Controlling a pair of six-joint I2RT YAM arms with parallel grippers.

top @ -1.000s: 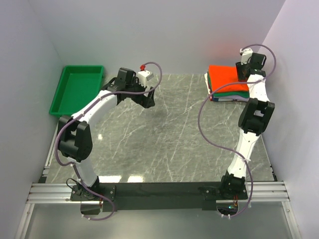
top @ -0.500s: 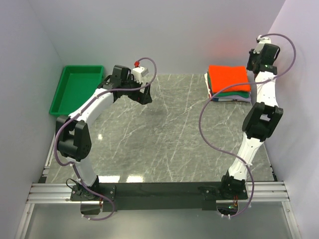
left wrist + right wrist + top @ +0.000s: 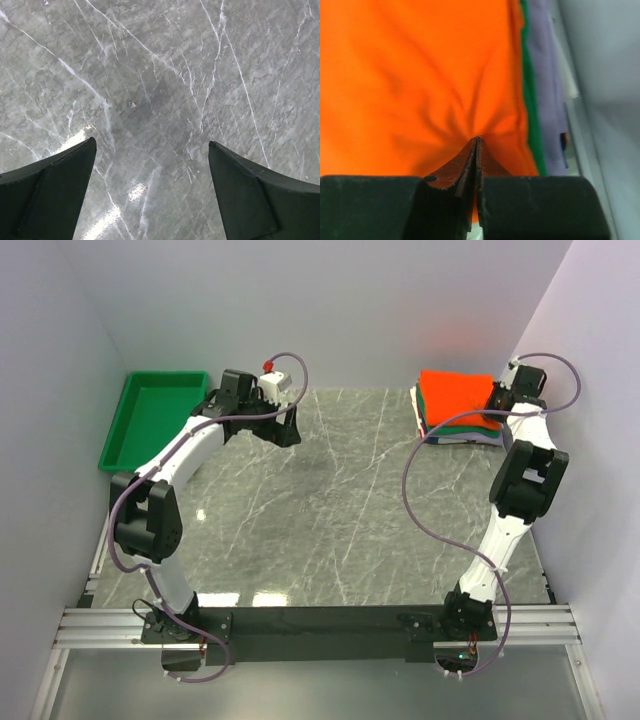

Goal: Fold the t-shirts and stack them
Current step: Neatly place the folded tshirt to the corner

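A stack of folded t-shirts (image 3: 458, 410) lies at the table's far right. Its top layer is the bright orange-red t-shirt (image 3: 455, 392) (image 3: 420, 75); a green edge (image 3: 532, 115) and a pale one (image 3: 547, 75) show beneath it. My right gripper (image 3: 497, 398) (image 3: 477, 139) sits at the stack's right side, its jaws shut together on a pinch of the orange cloth, with wrinkles radiating from the tips. My left gripper (image 3: 290, 430) (image 3: 151, 142) hangs open over bare marble at the back left centre, holding nothing.
A rigid green tray (image 3: 155, 418) stands at the far left against the wall. The right wall runs close behind the stack and the right arm. Grey marble table top (image 3: 340, 510) spreads between the two arms.
My right gripper has come down from above the stack's far right corner onto the orange shirt and closed. The left arm has drawn back slightly to the left, still open.
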